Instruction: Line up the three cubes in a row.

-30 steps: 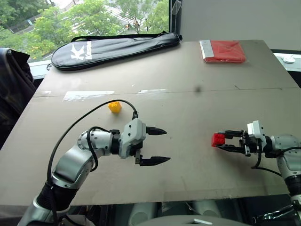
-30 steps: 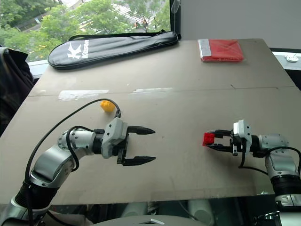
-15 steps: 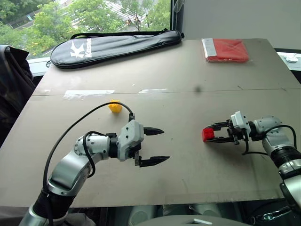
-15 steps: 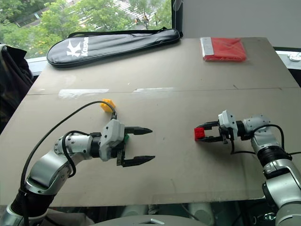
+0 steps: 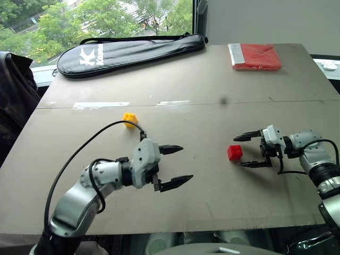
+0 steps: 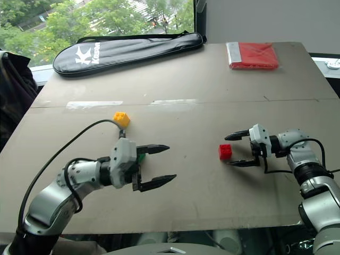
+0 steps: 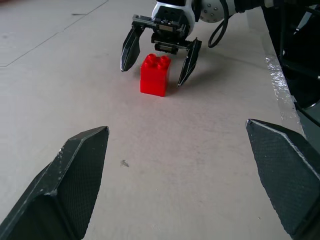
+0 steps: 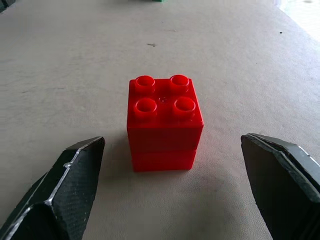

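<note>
Red cube (image 5: 235,152) sits upright on the table (image 5: 212,79), studs up, right of centre, just off the tips of my right gripper (image 5: 244,150). My right fingers are spread wide with the cube at their mouth, touching neither one; nothing grasped. Right wrist view gives the close look: four studs on top of the red cube (image 8: 164,121), bare table on both sides between it and my fingertips (image 8: 75,165). Left wrist view sees the same cube (image 7: 154,75) from the opposite side, with my right gripper (image 7: 156,59) straddling it from behind.

Yellow cube (image 5: 129,119) is far-left of centre, well apart from the red one, alone on the table. Green cube (image 6: 140,156): just a sliver visible in the right eye view, tucked against my left gripper's body; left eye view hides it.

My left gripper (image 5: 176,166) hangs over the near-left table, fingers wide apart, empty, pointing right toward the red cube.

Table is plain grey-brown board with a seam across. Far edge: black racket bag (image 5: 127,52) on the left, flat red packet (image 5: 254,56) on the right. Window with green trees (image 5: 79,21) beyond.
</note>
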`<state>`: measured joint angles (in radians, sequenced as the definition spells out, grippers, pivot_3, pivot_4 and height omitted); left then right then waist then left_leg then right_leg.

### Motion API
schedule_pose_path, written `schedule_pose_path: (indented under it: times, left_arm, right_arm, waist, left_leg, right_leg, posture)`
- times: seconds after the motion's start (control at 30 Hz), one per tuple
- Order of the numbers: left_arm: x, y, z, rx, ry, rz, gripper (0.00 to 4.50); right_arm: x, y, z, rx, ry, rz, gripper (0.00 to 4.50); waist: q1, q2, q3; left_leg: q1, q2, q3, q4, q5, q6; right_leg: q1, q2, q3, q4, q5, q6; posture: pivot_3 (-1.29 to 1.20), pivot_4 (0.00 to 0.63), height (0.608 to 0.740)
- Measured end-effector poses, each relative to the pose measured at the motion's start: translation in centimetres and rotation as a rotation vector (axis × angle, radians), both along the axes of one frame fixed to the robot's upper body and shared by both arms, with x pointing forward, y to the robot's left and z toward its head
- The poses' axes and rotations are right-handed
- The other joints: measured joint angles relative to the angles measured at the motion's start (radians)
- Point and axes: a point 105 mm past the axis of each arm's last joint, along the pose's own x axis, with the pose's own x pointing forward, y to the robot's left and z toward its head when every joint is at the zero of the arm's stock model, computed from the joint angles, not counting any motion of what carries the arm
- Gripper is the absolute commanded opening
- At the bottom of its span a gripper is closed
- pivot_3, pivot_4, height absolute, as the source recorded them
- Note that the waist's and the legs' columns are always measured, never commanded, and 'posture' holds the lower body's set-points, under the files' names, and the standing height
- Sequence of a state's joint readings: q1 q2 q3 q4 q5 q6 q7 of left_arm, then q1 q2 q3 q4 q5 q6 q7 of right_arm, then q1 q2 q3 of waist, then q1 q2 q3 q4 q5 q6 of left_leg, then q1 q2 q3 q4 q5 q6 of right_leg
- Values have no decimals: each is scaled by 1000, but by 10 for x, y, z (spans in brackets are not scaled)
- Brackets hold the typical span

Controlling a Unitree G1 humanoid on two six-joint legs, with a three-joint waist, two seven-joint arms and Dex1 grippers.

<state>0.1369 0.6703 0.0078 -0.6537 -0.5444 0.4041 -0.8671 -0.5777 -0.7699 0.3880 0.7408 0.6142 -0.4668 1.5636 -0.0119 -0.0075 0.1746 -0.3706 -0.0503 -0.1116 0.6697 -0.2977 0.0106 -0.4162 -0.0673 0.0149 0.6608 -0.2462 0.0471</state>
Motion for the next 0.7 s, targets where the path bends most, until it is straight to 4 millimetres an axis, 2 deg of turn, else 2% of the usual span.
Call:
schedule_pose_path:
  times: [0.1, 0.2, 0.37, 0.43, 0.5, 0.57, 0.7]
  left_arm:
    - [-6, 10, -6, -21, 1, 135, 4500]
    - [-3, 19, 3, -77, -79, 320, 4500]
    - [3, 50, 8, -70, -191, 649, 4500]
    - [6, 66, 0, -21, -210, 760, 4500]
    - [8, 77, -17, 40, -183, 821, 4500]
    - [10, 78, -31, 75, -148, 823, 4500]
    - [27, 73, -53, 86, -97, 792, 4500]
  right_arm:
    - [-13, -9, 6, 68, 18, -22, 4474]
    - [-30, -12, 11, 154, 40, -38, 4474]
    - [-52, -25, 17, 205, 68, -100, 4474]
    - [-62, -26, 17, 213, 85, -110, 4474]
    - [-70, -24, 17, 221, 104, -113, 4474]
    - [-75, -18, 19, 233, 106, -101, 4474]
    - [-84, -2, 30, 269, 80, -88, 4474]
  waist:
    - [5, 0, 0]
    - [15, 0, 0]
    - [27, 1, 0]
    - [27, 1, 0]
    - [26, 1, -1]
    - [26, 1, 0]
    - [33, 2, -1]
  left_leg:
    - [-1, 0, -1, 1, 0, 0]
    - [1, -1, -1, 1, -2, 4]
    - [3, -1, -1, 2, -2, 5]
    - [4, -1, -1, 2, -2, 5]
    - [4, -1, 0, 2, -2, 5]
    - [4, 0, 0, 3, -2, 5]
    - [3, -1, -1, 4, -2, 5]
  right_leg:
    - [0, -1, -1, 0, 0, 0]
    - [3, -1, -2, 0, 0, 0]
    - [5, -1, -2, 1, 1, 0]
    - [6, 0, -2, 2, 1, 0]
    - [5, 1, -1, 2, 1, 0]
    - [5, 1, -1, 2, 1, 0]
    - [5, 1, -2, 2, 2, 2]
  posture:
    - [0, 150, 701]
    - [0, 150, 701]
    - [0, 150, 701]
    - [0, 150, 701]
    - [0, 150, 701]
    - [0, 150, 701]
    - [0, 150, 701]
